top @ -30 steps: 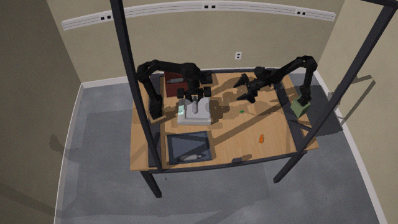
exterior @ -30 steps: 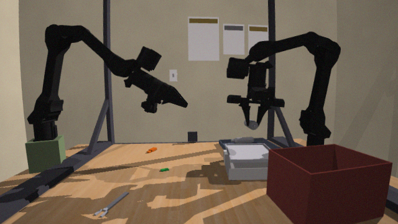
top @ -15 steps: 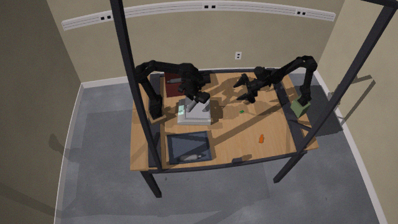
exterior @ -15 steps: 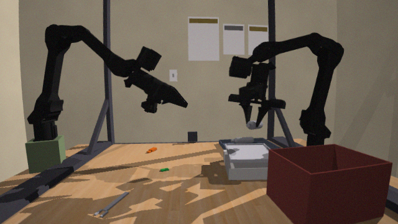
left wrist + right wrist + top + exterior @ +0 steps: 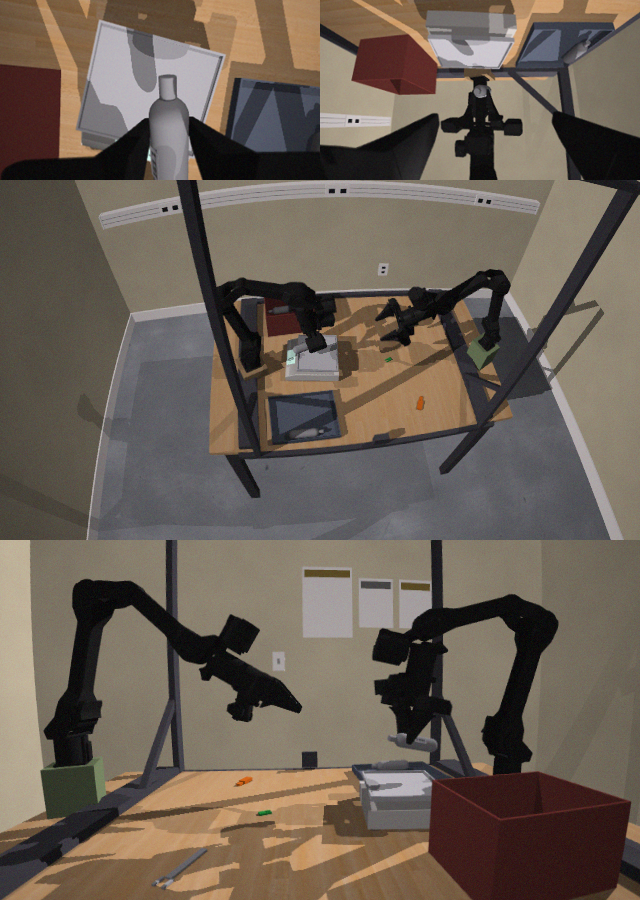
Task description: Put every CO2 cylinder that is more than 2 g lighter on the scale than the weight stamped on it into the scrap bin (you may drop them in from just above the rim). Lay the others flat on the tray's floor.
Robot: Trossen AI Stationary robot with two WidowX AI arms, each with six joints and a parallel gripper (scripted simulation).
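From where I stood, the top view had the left gripper (image 5: pixel 316 342) (image 5: pixel 411 736) (image 5: pixel 169 122) (image 5: pixel 480 89) clamped on a grey cylinder (image 5: pixel 301 347) (image 5: pixel 417 742) (image 5: pixel 169 120) (image 5: pixel 480 92) above the scale (image 5: pixel 317 362) (image 5: pixel 400 812) (image 5: pixel 185 76) (image 5: pixel 470 20). From the scale, the bin (image 5: pixel 284 325) (image 5: pixel 465 840) (image 5: pixel 30 116) (image 5: pixel 396 60) lay toward eleven o'clock with one cylinder (image 5: pixel 280 310) inside; the tray (image 5: pixel 304 395) (image 5: pixel 365 768) (image 5: pixel 237 104) (image 5: pixel 573 26), toward six, held another (image 5: pixel 306 433) (image 5: pixel 392 765) (image 5: pixel 577 52).

In the exterior view the held cylinder hung clear of the pan, nearly level, neck toward nine o'clock. I judged it rigid, probably metal, fairly heavy for its size, and smooth enough to roll or twist.

The left wrist view showed the fingers on opposite sides of the body, below the shoulder, neck toward twelve. A mid-body hold would, I thought, balance best; the narrow neck would let it swing.

In the right wrist view, the right gripper (image 5: pixel 392 322) (image 5: pixel 300 709) (image 5: pixel 496 118) stood wide apart, with nothing in it.

Turns the grey bottle (image 5: pixel 300 347) (image 5: pixel 424 743) (image 5: pixel 169 124) (image 5: pixel 480 92) with the left gripper (image 5: pixel 315 343) (image 5: pixel 405 735) (image 5: pixel 169 122) (image 5: pixel 480 89), above the scale (image 5: pixel 315 376) (image 5: pixel 400 817) (image 5: pixel 112 72) (image 5: pixel 461 20), from end-on to side-on in the exterior view.
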